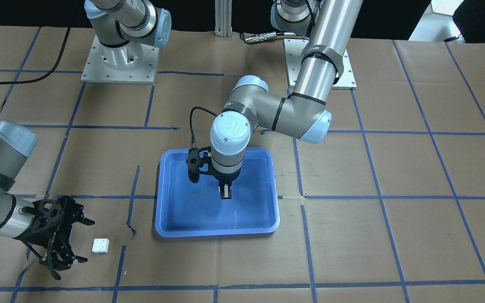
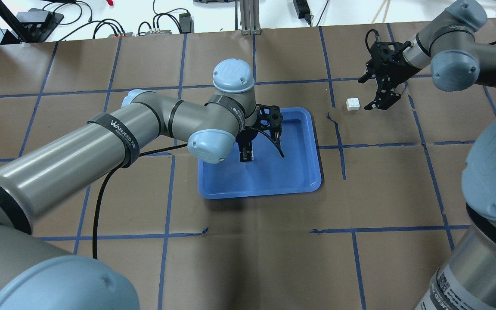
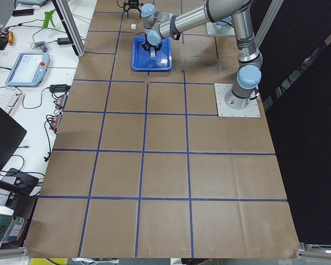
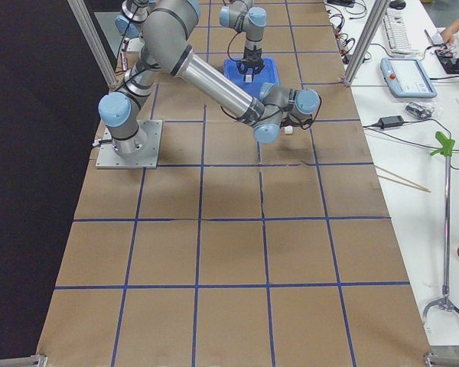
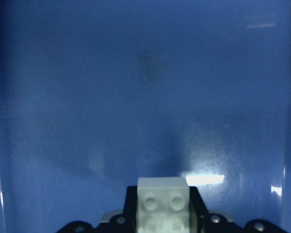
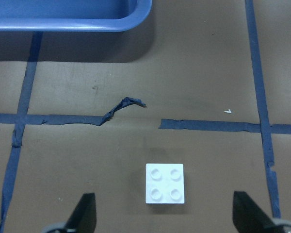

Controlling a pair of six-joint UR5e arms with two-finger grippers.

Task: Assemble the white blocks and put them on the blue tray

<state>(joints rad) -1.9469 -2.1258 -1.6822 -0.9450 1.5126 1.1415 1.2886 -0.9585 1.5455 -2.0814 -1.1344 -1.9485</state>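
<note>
The bottom edge crops the white block (image 5: 163,206) in the left claw (image 1: 225,192).

My arms (image 2: 58,163) are silver-grey tubes with pale blue joint caps (image 2: 233,74). My left pincer (image 2: 246,157) and right pincer (image 2: 365,94) are black skeletal frames. Behind the left, a black cable (image 1: 192,122) and a white-lettered black strap (image 2: 121,135).

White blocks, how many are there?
2. The first block is held in the left gripper over the blue tray. The second block lies on the table outside the tray, before the open right gripper.
</note>
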